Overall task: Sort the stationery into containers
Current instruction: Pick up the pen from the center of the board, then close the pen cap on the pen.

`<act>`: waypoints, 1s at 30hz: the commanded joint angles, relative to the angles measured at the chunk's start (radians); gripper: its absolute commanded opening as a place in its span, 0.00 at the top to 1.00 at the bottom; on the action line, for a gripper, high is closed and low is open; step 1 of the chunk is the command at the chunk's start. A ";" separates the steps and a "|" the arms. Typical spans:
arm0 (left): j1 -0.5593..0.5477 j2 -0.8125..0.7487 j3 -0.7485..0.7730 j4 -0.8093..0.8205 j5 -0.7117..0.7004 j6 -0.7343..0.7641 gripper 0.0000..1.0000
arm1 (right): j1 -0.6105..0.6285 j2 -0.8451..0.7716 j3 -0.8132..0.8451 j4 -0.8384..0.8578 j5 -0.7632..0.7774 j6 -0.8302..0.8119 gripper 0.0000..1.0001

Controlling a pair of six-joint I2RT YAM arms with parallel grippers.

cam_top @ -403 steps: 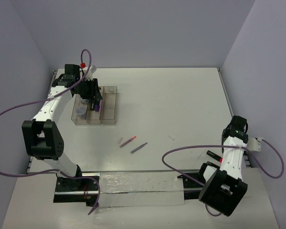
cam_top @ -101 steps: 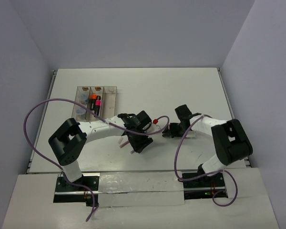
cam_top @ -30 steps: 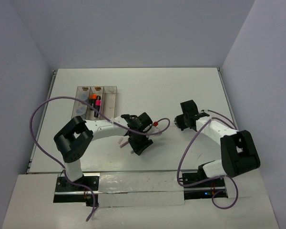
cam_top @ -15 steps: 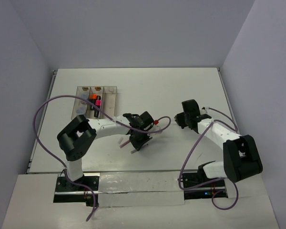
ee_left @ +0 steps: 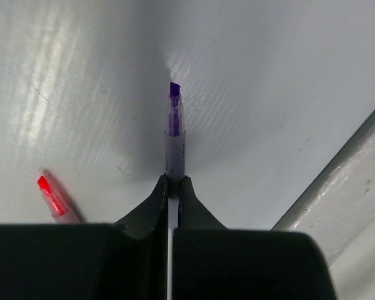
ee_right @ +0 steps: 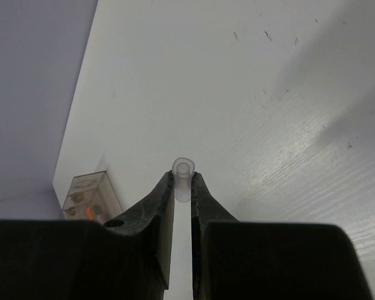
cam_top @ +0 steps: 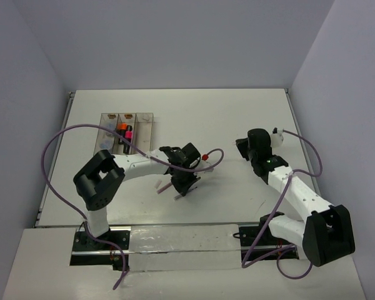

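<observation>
grey pen (ee_left: 174,140) jutting from clenched left hand (ee_left: 173,186), clear cap (ee_right: 184,170) pinched in right hand (ee_right: 183,190)

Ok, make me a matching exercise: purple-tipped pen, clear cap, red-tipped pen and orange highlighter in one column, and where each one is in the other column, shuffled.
Column one:
1. purple-tipped pen
2. clear cap
3. red-tipped pen
4. orange highlighter

Column two:
A. in the tray
B. held in the right end effector
C. lying loose on the table
D. held in the left end effector

Pairs: 1-D, 2-B, 3-C, 4-A
</observation>
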 commanded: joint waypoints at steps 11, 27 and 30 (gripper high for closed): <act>0.182 -0.344 0.175 0.026 0.331 0.023 1.00 | 0.008 -0.166 0.176 0.286 -0.202 -0.571 1.00; 0.257 -0.493 0.348 -0.205 0.391 0.027 1.00 | 0.218 -0.222 0.257 0.469 -0.673 -0.841 1.00; 0.272 -0.488 0.379 -0.184 0.408 -0.007 1.00 | 0.258 -0.222 0.261 0.444 -0.698 -0.855 1.00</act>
